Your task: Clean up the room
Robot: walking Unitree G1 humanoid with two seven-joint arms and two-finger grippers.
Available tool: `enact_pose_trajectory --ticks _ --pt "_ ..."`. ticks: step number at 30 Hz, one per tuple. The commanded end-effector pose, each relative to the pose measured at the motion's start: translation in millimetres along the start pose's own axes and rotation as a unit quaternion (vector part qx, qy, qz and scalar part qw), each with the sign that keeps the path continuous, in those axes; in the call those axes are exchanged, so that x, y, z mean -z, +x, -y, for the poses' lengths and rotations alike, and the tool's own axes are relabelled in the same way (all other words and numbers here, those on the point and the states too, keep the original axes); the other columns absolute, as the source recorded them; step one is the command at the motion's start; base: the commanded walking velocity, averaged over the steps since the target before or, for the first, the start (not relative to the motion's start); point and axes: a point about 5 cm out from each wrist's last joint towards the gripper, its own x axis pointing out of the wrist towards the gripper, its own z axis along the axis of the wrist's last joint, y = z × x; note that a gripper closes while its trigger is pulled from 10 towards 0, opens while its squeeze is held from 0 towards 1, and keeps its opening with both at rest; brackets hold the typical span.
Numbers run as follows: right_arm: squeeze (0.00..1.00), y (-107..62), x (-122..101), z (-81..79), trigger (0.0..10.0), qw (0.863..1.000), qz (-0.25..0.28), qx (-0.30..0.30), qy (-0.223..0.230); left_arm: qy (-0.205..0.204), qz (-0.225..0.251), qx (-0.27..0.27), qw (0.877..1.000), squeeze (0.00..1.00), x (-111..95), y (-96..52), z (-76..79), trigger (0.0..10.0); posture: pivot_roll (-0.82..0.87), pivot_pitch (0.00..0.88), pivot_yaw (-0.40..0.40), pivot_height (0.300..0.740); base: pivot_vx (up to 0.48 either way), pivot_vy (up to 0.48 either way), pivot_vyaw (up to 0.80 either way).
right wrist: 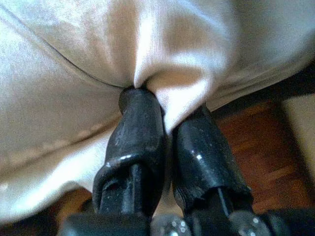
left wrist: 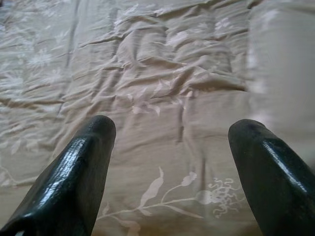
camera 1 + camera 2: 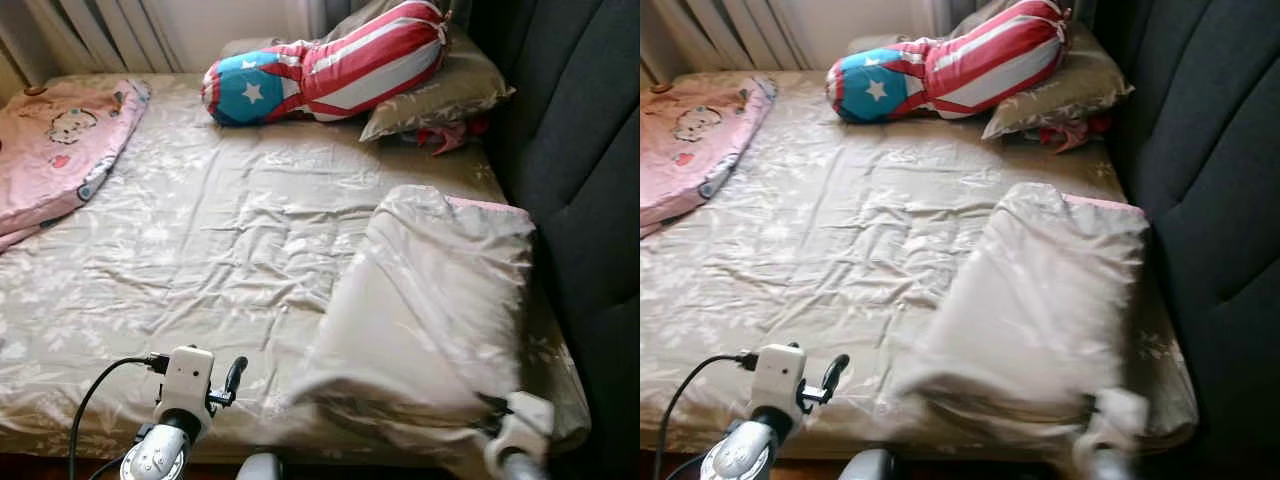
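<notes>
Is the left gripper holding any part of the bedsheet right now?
No. In the left wrist view the left gripper has its two black fingers spread wide apart above the bedsheet, with nothing between them.

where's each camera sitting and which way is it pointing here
Left eye view: on the head, looking forward and down over the bed; left gripper low in front.
Right eye view: same head, same bed, slightly shifted; both eyes share the striped star pillow.
Left wrist view: along the open left gripper's fingers at the wrinkled sheet.
Right wrist view: along the right gripper, pinching the folded blanket at the bed's edge.
</notes>
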Motion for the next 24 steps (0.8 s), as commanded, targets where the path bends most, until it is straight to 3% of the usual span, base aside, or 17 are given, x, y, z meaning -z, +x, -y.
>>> enact_pose_trajectory --ticks 1,3,5,6,7,8,9,11,19,20,21,22,24 --pt "0.0 2.5 -51 54.5 0.0 0.989 0.104 0.105 0.023 0.007 -0.005 -0.004 1.0 0.0 4 2.1 -0.9 10.0 0.06 0.075 -0.01 0.675 0.0 0.0 0.0" --pt "0.0 -5.4 -87 101.7 0.0 0.968 0.162 0.188 0.03 0.007 -0.002 -0.003 1.0 0.0 4 6.8 -0.1 10.0 0.04 0.062 -0.009 0.675 0.0 0.0 0.0" --pt "0.0 -13.5 -111 125.2 0.0 0.952 0.203 0.225 0.035 0.006 -0.002 -0.003 1.0 0.0 6 8.5 0.3 10.0 0.03 0.054 -0.008 0.675 0.0 0.0 0.0" --pt "0.0 -14.4 -115 127.5 0.0 0.951 0.209 0.226 0.034 0.006 -0.002 -0.003 1.0 0.0 6 9.1 0.5 10.0 0.03 0.051 -0.009 0.675 0.0 0.0 0.0" --pt "0.0 -12.1 -114 124.3 4.6 0.958 0.197 0.209 0.021 0.006 -0.003 -0.002 1.0 0.0 8 9.8 1.2 10.0 0.02 0.048 -0.009 0.675 0.0 0.0 0.0" --pt "0.0 -8.2 -107 115.4 10.0 0.965 0.18 0.189 0.013 0.006 -0.004 -0.001 1.0 0.0 9 10.7 1.8 10.0 0.03 0.045 -0.01 0.675 0.0 0.0 0.0" --pt "0.0 -6.6 -103 111.6 10.0 0.969 0.172 0.18 0.011 0.006 -0.004 -0.001 1.0 0.0 9 11.3 2.0 10.0 0.03 0.045 -0.01 0.675 0.0 0.0 0.0" --pt "0.0 0.3 -77 86.8 10.0 0.982 0.126 0.14 0.021 0.006 -0.004 0.0 1.0 0.0 11 14.0 2.8 10.0 0.03 0.04 -0.01 0.675 0.0 0.0 0.0" --pt "0.0 3.2 -60 65.8 10.0 0.99 0.101 0.098 0.025 0.006 -0.006 0.002 1.0 0.0 15 14.4 3.9 10.0 0.03 0.04 -0.012 0.675 0.0 0.0 0.0" --pt "0.61 3.5 -59 64.7 10.0 0.99 0.099 0.093 0.025 0.005 -0.007 0.002 1.0 0.0 17 14.3 4.5 10.0 0.04 0.039 -0.015 0.675 0.0 0.0 0.0" --pt "0.61 3.5 -59 64.7 10.0 0.99 0.099 0.093 0.025 0.005 -0.007 0.002 1.0 0.0 17 14.3 4.5 10.0 0.04 0.039 -0.015 0.675 0.0 0.0 0.0" --pt "1.0 3.5 -60 65.4 10.0 0.99 0.1 0.092 0.028 0.004 -0.009 0.002 1.0 0.0 19 14.1 5.6 10.0 0.03 0.037 -0.016 0.675 0.0 0.0 0.0" --pt "1.0 3.4 -61 64.8 10.0 0.99 0.106 0.089 0.026 0.001 -0.013 0.002 1.0 0.0 21 13.9 6.9 10.0 0.03 0.038 -0.017 0.675 0.0 0.0 0.0"
